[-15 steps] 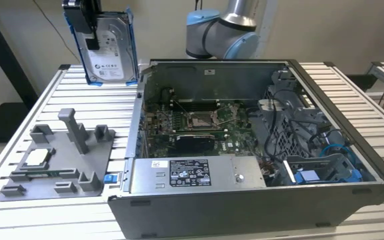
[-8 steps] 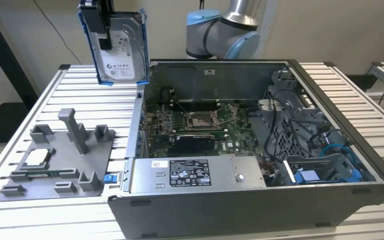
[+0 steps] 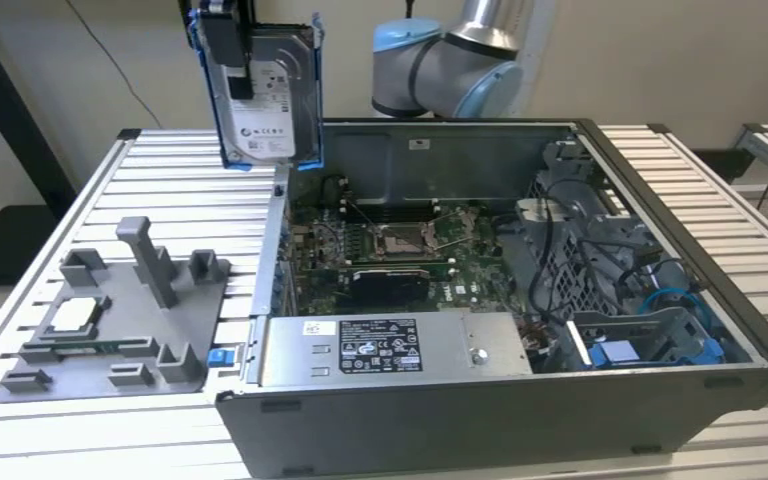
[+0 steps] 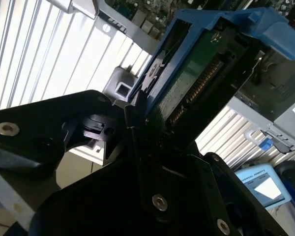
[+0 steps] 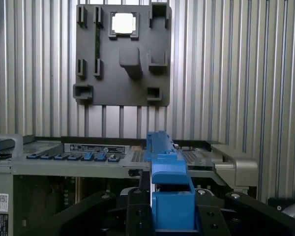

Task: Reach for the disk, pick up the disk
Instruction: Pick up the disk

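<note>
The disk [image 3: 275, 105], a silver-grey drive with a white label in a blue plastic frame, hangs upright in the air above the back corner of the open computer case, toward the exterior view's left. My gripper [image 3: 228, 50] is shut on the disk's upper end. In the second wrist view the drive's green circuit board [image 4: 187, 83] and blue frame rise out of the black fingers [image 4: 132, 130]. The first wrist view shows the frame's blue edge [image 5: 169, 196] clamped between the two black fingers [image 5: 137, 211].
The open computer case [image 3: 491, 400] fills the middle of the slatted metal table [image 3: 157, 170]. A grey fixture plate [image 3: 124, 330] carrying a small square silver chip [image 3: 71, 315] lies at the exterior view's left. The arm's base [image 3: 444, 60] stands behind the case.
</note>
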Controlling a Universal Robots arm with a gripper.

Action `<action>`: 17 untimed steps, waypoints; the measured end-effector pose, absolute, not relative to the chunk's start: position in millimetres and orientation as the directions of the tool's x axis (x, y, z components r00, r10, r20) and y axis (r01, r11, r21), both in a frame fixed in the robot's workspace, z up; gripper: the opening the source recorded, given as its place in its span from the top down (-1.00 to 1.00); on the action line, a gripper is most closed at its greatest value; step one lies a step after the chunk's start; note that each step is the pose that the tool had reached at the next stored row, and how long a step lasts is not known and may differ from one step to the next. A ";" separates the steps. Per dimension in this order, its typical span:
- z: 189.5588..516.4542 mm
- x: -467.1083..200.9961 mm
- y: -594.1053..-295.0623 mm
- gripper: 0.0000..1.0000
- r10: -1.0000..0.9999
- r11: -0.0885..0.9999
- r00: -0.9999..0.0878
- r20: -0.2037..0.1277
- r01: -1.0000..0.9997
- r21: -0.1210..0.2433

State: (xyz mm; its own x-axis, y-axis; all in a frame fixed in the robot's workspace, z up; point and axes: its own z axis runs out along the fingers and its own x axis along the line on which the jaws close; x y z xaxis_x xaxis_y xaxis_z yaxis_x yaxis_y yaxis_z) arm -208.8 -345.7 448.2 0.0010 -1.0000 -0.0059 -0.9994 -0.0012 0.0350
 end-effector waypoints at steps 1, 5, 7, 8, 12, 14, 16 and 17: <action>448.1 -205.1 -345.8 1.00 -1.000 -0.001 0.001 -0.006 -0.999 0.036; 448.2 -189.9 -346.0 1.00 -1.000 -0.001 0.001 -0.006 -0.999 0.039; 448.2 -182.7 -346.2 1.00 -1.000 -0.001 0.001 -0.006 -0.999 0.041; 448.2 -179.2 -346.2 1.00 -1.000 -0.001 0.001 -0.006 -0.999 0.042; 448.2 -165.4 -346.4 1.00 -1.000 -0.001 0.001 -0.006 -0.999 0.044; 448.2 -158.6 -346.5 1.00 -1.000 -0.001 0.001 -0.006 -0.999 0.045; 448.2 -151.8 -346.5 1.00 -1.000 -0.001 0.001 -0.006 -0.999 0.046; 448.2 -148.1 -346.5 1.00 -1.000 -0.001 0.001 -0.006 -0.999 0.047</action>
State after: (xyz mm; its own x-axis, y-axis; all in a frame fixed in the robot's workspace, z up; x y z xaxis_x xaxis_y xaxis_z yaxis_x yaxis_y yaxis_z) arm -148.1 -346.5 448.2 0.0009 -1.0000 -0.0059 -0.9989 -0.0011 0.0467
